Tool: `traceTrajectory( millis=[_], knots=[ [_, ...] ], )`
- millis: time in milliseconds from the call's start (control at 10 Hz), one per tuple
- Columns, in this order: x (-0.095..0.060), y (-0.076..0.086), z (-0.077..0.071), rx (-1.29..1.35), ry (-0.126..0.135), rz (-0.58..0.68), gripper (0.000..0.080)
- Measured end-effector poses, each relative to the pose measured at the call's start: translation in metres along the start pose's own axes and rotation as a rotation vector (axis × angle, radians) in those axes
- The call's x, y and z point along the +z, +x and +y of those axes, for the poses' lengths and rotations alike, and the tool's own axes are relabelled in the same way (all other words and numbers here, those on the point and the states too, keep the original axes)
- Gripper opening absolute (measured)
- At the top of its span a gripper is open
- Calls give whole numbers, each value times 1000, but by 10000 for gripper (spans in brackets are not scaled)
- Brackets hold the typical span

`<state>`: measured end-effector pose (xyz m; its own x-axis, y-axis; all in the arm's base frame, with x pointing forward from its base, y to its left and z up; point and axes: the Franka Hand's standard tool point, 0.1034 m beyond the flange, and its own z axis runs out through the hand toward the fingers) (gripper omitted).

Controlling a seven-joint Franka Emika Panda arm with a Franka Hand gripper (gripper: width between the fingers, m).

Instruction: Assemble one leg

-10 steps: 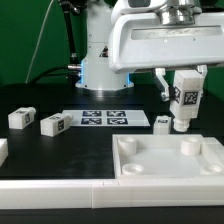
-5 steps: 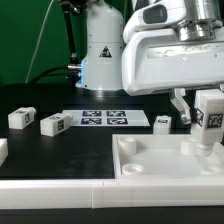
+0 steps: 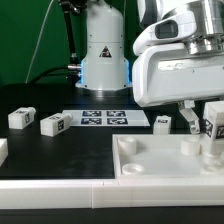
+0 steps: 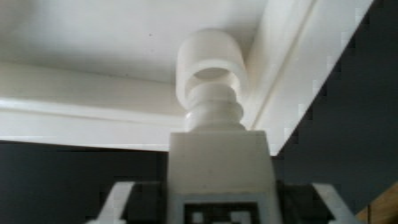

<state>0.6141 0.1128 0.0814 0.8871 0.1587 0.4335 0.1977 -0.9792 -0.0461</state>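
My gripper point(image 3: 210, 128) is shut on a leg point(image 3: 214, 122), a small white block with a black-and-white tag. It holds the leg upright over the right part of the large white tray-like piece point(image 3: 150, 165), near a round corner socket point(image 3: 191, 145). In the wrist view the held leg point(image 4: 221, 150) points its rounded threaded tip toward the tray's inner corner point(image 4: 267, 50), between my fingers point(image 4: 125, 200). Three more legs lie on the black table: two at the exterior view's left point(image 3: 20, 117) point(image 3: 54, 124) and one behind the tray point(image 3: 163, 121).
The marker board point(image 3: 105, 118) lies flat at the table's middle back. The arm's white base point(image 3: 100, 60) stands behind it. A white part point(image 3: 2, 150) shows at the exterior view's left edge. A white rail point(image 3: 60, 188) runs along the front.
The arm has moved toward the exterior view's right and slightly down, carrying the leg from behind the tray to over its right side.
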Motion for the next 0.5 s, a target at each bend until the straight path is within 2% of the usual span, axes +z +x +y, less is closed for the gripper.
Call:
traceTrajectory(
  millis=[300, 500],
  knots=[
    [13, -7, -2, -1, 1, -4, 290],
    [16, -11, -2, -1, 1, -6, 290]
  ],
)
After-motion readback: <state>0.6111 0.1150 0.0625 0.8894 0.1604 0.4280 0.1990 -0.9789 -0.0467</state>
